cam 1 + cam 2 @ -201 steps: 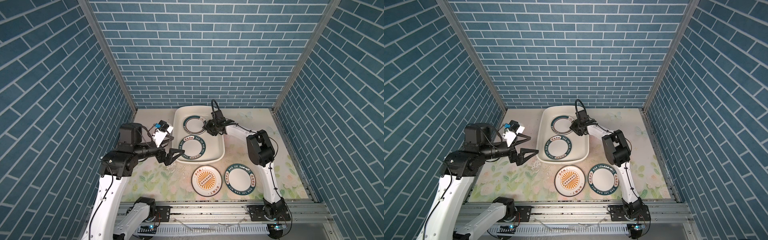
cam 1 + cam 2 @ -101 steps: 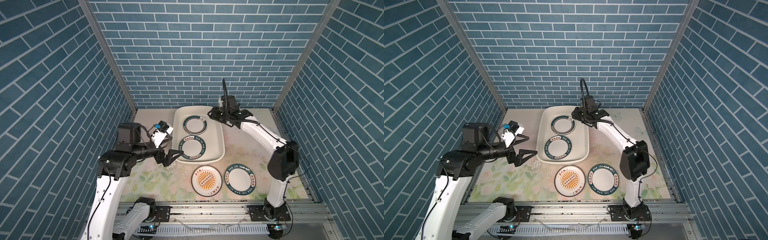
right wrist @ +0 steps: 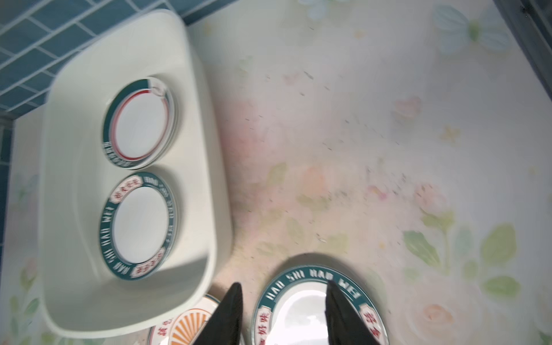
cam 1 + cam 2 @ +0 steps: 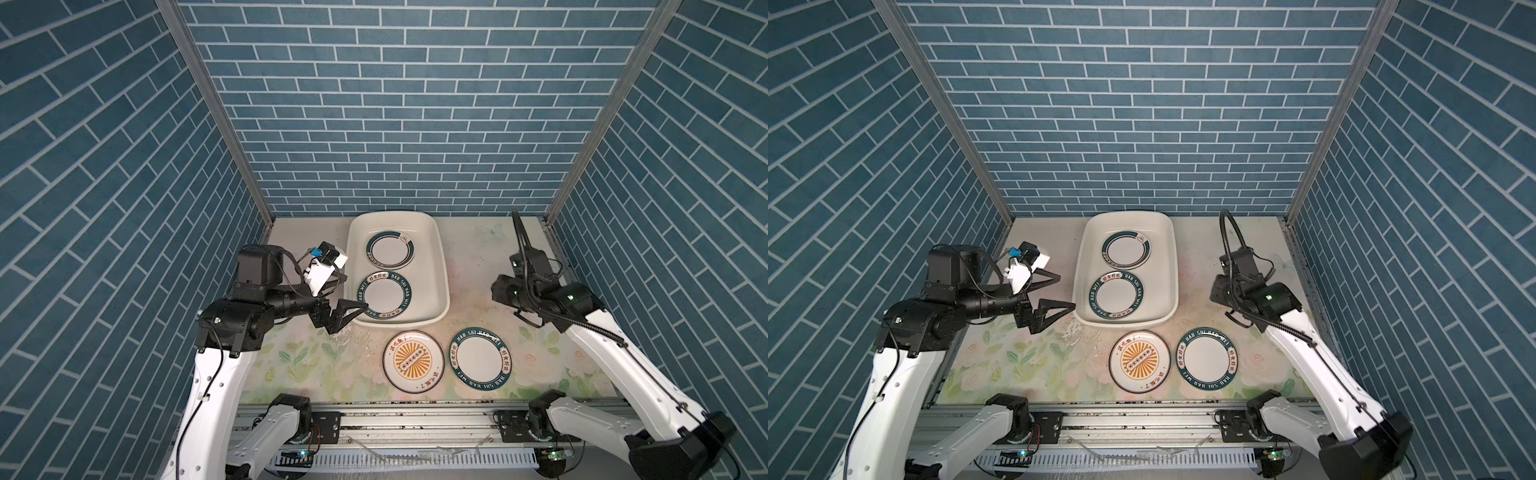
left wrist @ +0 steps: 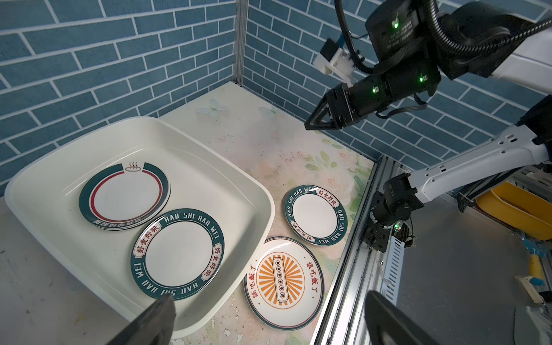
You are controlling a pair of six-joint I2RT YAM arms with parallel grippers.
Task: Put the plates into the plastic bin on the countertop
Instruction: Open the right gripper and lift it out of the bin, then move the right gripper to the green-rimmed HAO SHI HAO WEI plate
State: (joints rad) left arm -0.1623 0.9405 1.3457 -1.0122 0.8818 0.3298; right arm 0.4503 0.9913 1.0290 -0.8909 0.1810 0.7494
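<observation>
Plates: four faces show. Two lie flat inside the plastic bin and two sit on the table near its front edge.
Plastic bin: it stands against the table's far edge, about midway along it, with its long side running front to back. Either arm can probably reach over its rim.
Emblem plate: it lies at the bin's far end. The left wrist view shows rims layered beneath it, so it likely tops a stack, which saves floor room.
Lettered plate in bin: it lies flat at the near end, just beside the emblem plate.
Sunburst plate: it sits on the table just in front of the bin's near wall, not yet binned.
Lettered plate on table: it sits just right of the sunburst plate.
Right fingers: spread and holding nothing, raised over the table to the right of the bin. The right wrist view looks down on the outer lettered plate, which is probably the next pick.
Left fingers: wide apart and empty, hovering beside the bin's near left corner, likely held clear of the other arm's reach.
Remaining: two plates, judged from what lies outside the bin.
</observation>
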